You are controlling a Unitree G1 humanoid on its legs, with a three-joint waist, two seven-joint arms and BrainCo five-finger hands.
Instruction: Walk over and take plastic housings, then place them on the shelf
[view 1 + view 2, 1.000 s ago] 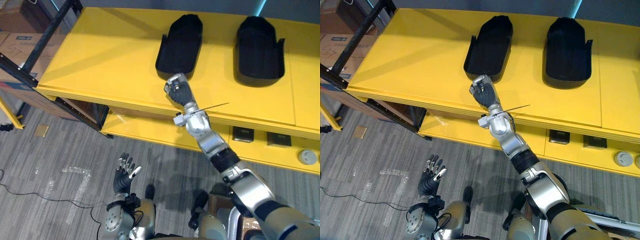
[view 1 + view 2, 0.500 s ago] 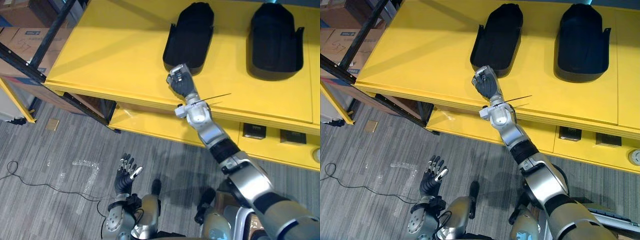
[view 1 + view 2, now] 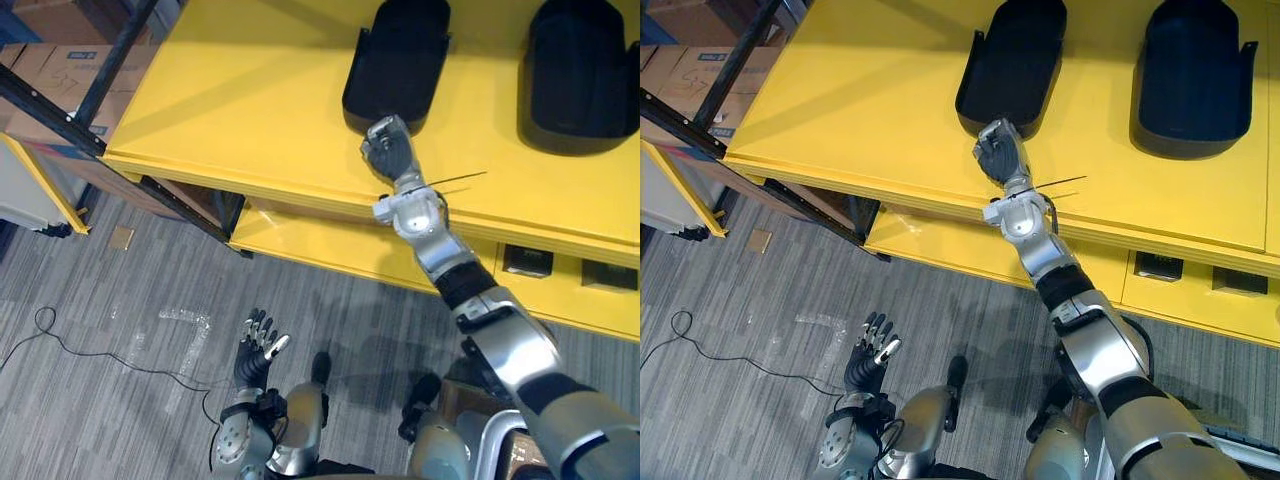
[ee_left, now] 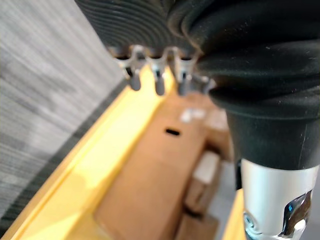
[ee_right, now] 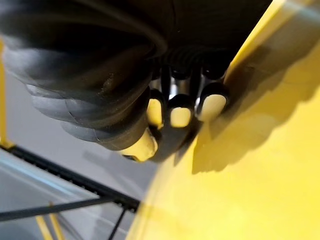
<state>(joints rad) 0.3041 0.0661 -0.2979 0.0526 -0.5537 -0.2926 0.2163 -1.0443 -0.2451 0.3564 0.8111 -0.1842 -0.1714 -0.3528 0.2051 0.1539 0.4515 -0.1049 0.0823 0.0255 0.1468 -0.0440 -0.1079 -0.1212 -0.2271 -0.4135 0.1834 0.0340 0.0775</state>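
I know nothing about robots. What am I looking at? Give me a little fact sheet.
Shelf: yellow, two black housings on top
Left housing: just beyond the right hand
Right housing: apart from both hands
Right hand: fingers curled, holding nothing, over the shelf's front edge
Left hand: open, low over the floor

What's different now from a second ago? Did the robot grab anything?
Only the camera view has shifted; nothing was taken or let go. The right hand stays curled and empty at the near end of the left plastic housing. The left hand stays open, hanging low. The right plastic housing lies unmoved on the yellow shelf.
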